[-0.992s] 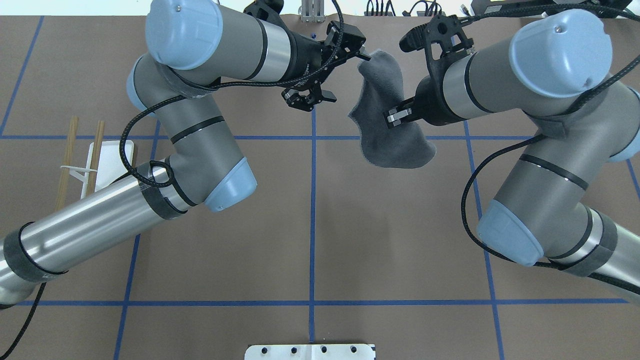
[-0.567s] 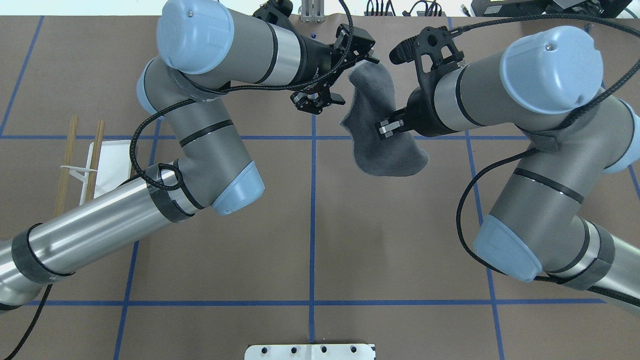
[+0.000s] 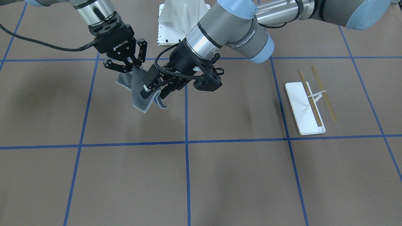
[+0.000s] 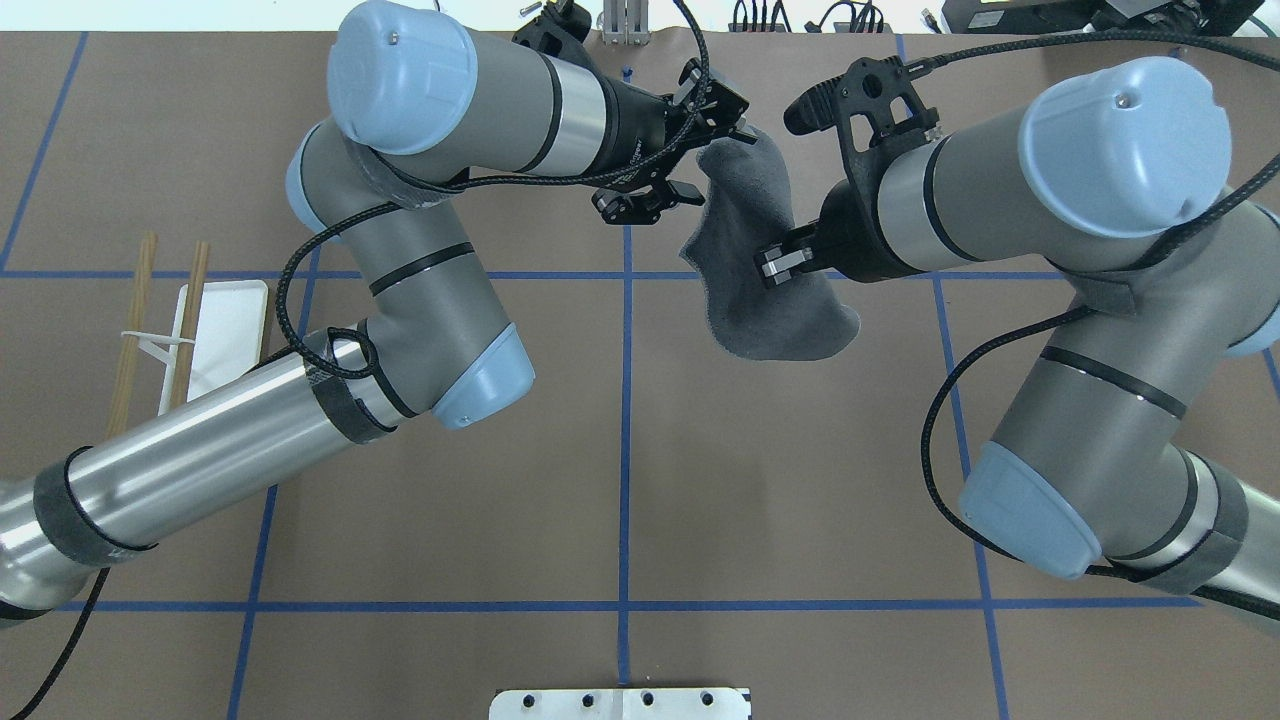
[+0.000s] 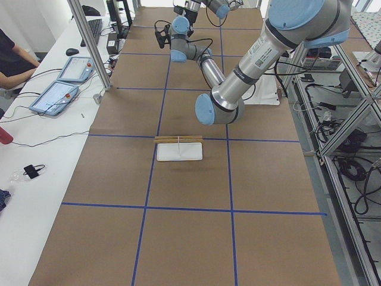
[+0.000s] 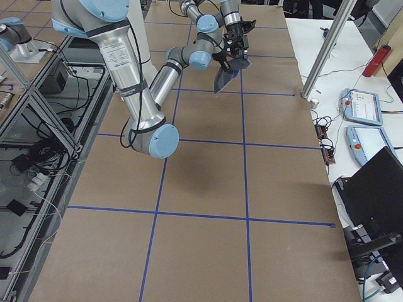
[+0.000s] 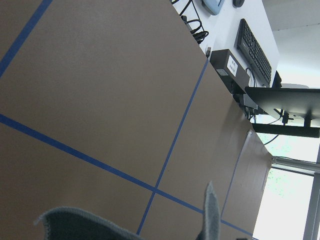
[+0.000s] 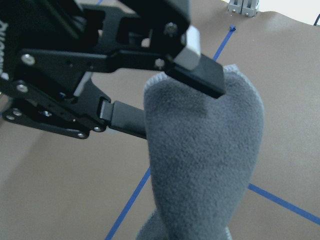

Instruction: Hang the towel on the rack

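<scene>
The dark grey towel (image 4: 765,290) hangs in the air over the table's far middle, and a bit of its blue face shows in the front view (image 3: 160,103). My right gripper (image 4: 775,265) is shut on the towel's middle and holds it up. My left gripper (image 4: 712,160) is open, with its two fingers on either side of the towel's upper corner. The right wrist view shows that corner (image 8: 205,150) between the left fingers (image 8: 200,72). The rack (image 4: 190,320), with a white tray base and two tan rods, stands at the table's far left (image 3: 303,106).
A large white bolted pedestal (image 3: 182,18) stands at the robot's side of the table, and its plate (image 4: 620,703) shows at the bottom of the overhead view. Blue tape lines cross the brown table. The left forearm (image 4: 200,450) passes just beside the rack.
My left gripper has moved right, up to the towel's upper corner, and now straddles it. My right gripper has shifted slightly left with the towel, still shut on it.
</scene>
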